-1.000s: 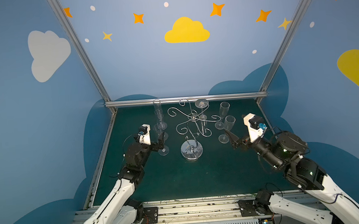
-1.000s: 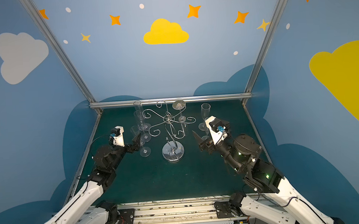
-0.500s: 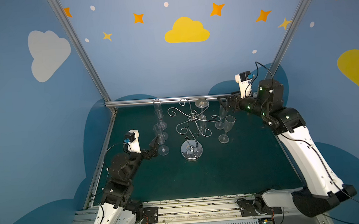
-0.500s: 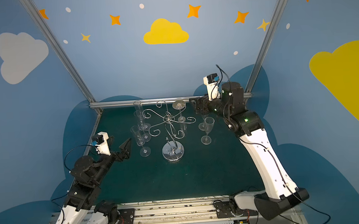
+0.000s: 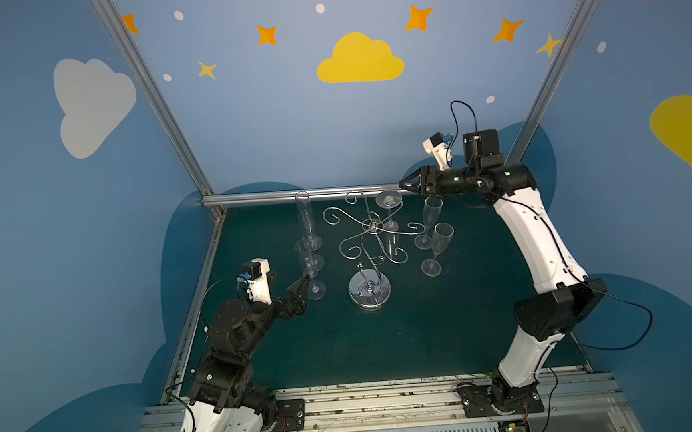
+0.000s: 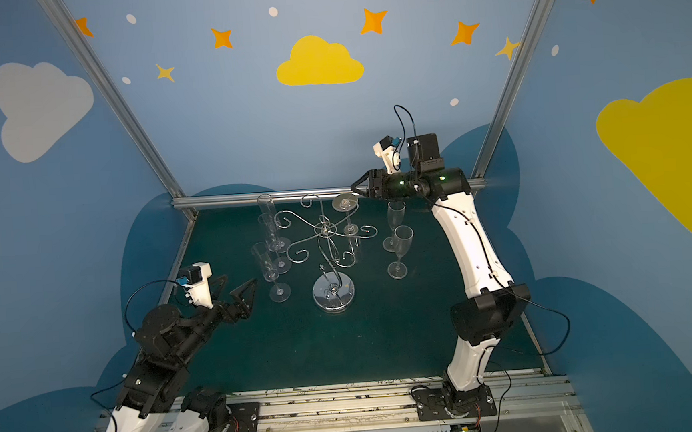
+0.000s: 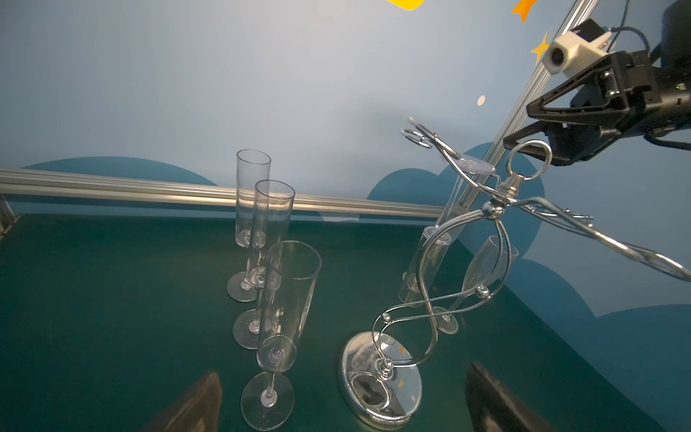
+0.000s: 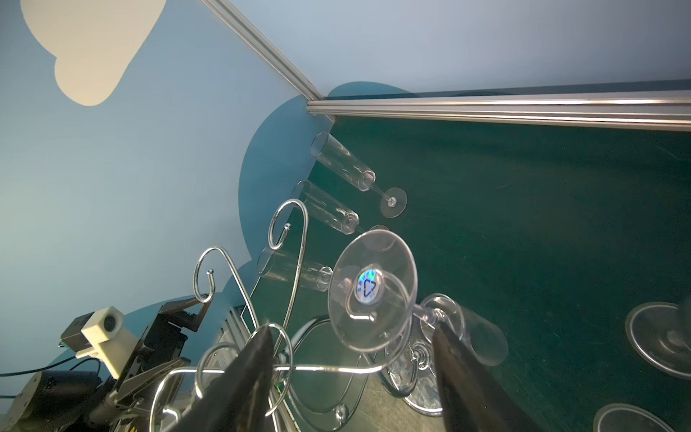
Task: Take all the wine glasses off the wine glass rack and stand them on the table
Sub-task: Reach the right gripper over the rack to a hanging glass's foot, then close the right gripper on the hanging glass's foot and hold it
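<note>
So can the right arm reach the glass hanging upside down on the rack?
Probably yes. The right gripper is beside the hanging glass, and its wrist view shows the glass's foot between the open fingers. Nothing stands between; only the rack's wire holding it is close.

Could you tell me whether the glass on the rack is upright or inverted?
Inverted: the wine glass hangs foot-up on the rack, bowl below.

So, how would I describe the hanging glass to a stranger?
Find the silver wine glass rack on the green table. From its rearmost arm hangs one wine glass. Unlike the five flutes standing around it, it is upside down, foot on top.
</note>
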Robot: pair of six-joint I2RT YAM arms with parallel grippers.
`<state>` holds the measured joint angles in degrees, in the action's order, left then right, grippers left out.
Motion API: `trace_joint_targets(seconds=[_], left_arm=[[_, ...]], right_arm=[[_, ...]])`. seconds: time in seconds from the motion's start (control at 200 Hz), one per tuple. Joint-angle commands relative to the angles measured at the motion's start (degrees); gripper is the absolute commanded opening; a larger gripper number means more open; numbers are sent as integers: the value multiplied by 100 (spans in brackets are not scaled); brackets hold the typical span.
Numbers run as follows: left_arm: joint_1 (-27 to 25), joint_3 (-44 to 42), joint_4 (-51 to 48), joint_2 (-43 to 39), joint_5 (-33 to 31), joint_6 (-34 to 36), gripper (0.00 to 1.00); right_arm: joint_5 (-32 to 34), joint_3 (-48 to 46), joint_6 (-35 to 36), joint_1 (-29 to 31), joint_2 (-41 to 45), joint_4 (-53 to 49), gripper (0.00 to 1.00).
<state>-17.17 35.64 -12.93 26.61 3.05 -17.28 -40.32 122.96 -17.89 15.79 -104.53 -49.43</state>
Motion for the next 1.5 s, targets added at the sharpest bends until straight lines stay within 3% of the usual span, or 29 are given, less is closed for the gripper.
trace_joint_targets(seconds=[0.0, 0.32, 0.761, 1.492], left_arm=[[-13, -78, -90, -107, 117, -143, 99], [-22, -74, -340, -284, 188, -123, 99], [-31, -92, -392, -349, 205, -180, 99], [-31, -154, -394, -471, 135, -162, 99]], right_arm=[[-384, 485, 56, -15, -362, -554, 63], [-561, 959, -87, 3, -1070, -635, 55], [-1051, 1010, -209, 84, -1280, -479, 37], [-1149, 1134, -214, 181, -1491, -533, 8]])
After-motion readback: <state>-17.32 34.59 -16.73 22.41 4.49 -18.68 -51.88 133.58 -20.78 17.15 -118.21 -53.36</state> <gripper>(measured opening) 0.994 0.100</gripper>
